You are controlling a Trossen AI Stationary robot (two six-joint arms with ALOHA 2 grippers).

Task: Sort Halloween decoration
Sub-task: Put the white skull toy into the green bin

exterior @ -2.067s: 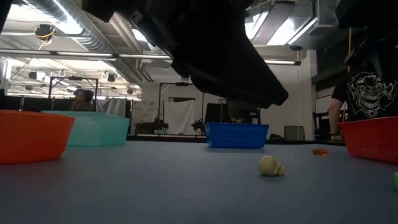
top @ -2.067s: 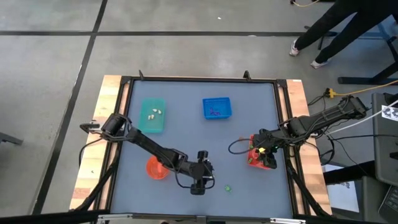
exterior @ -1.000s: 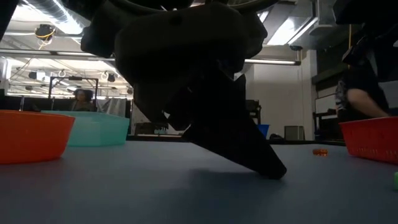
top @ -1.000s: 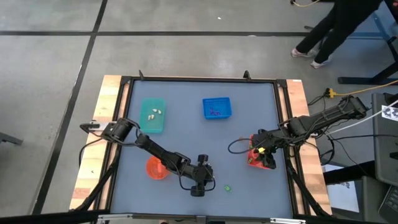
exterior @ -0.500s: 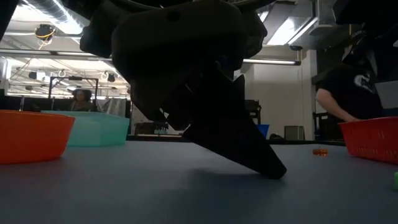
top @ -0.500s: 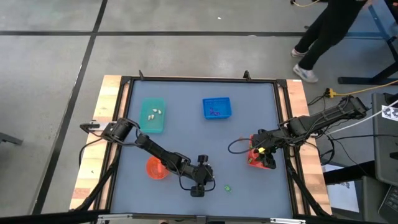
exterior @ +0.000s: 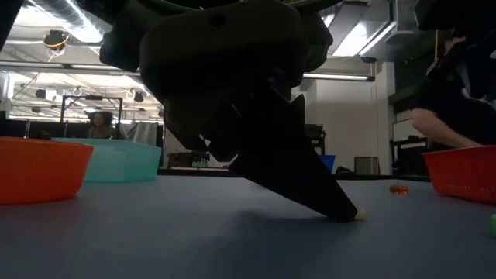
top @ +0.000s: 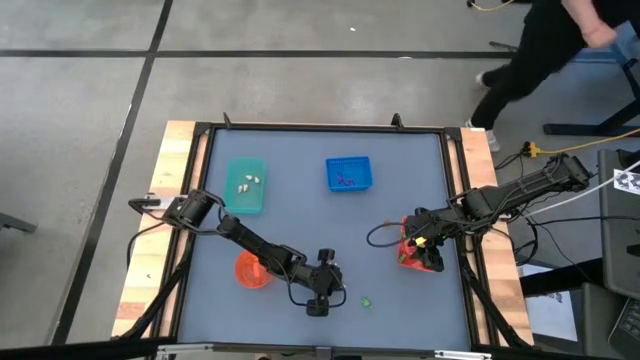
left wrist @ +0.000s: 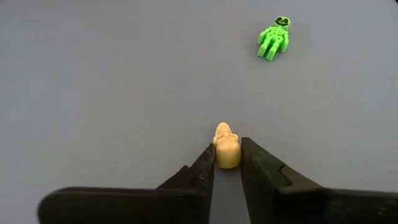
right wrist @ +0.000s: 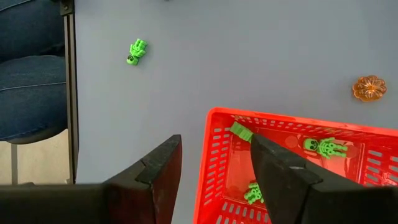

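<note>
1. High view: a grey-blue table [top: 300, 200] framed in wood stands on a concrete floor, and a person walks past its far right corner. On it sit a teal tray [top: 245, 185] with cream pieces, a blue tray [top: 348, 173] with purple ones, an orange bowl [top: 250, 271] and a red basket [top: 412, 252]: one container per colour, so the sorting is well along. The left gripper [top: 318, 303] is down at the near edge, just beside a green trinket [top: 367, 301]. Over the last two seconds it has come straight down.

2. Low view: the left arm's dark bulk fills the middle, its tip on the tabletop. A sliver of the cream trinket [exterior: 359, 214] shows at that tip; earlier it lay there in the open.

3. Left wrist view: the fingers [left wrist: 202, 171] pinch the cream skull trinket [left wrist: 227, 147] from both sides, having narrowed onto it over the last second. A green skeleton [left wrist: 273, 38] lies well apart.

4. Right wrist view: the right gripper [right wrist: 214, 165] waits spread over the basket's rim, unchanged. Green skeletons lie inside, a green trinket [right wrist: 136, 51] and an orange pumpkin [right wrist: 368, 87] outside.
</note>
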